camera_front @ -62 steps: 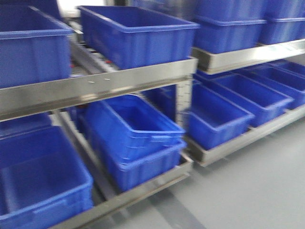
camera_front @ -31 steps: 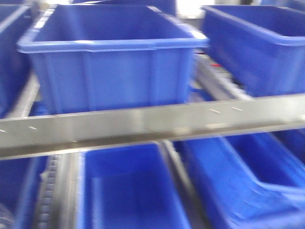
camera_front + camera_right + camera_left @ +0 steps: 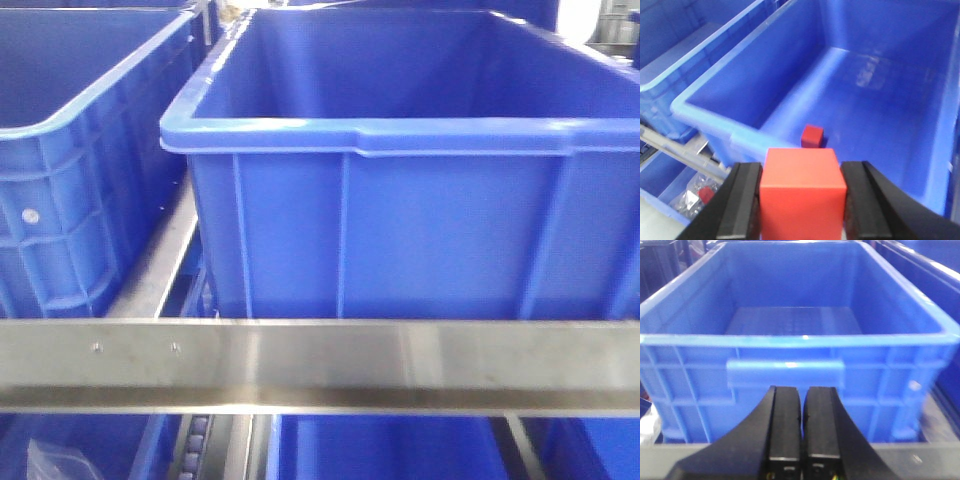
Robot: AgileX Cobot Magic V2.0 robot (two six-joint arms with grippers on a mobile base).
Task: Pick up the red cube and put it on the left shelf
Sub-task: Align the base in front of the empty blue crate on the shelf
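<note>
At lower centre of the right wrist view, the red cube (image 3: 802, 192) is clamped between the right fingers (image 3: 742, 200), its base cut off. The left fingers (image 3: 786, 425) are pressed together, empty.

The red cube (image 3: 802, 195), smooth and square-edged, sits upright, clamped between the fingers of the right end effector (image 3: 803, 172), with the left shelf (image 3: 320, 365), brushed steel rails lined with deep-blue ribbed crates (image 3: 400, 230), just ahead and below.
</note>
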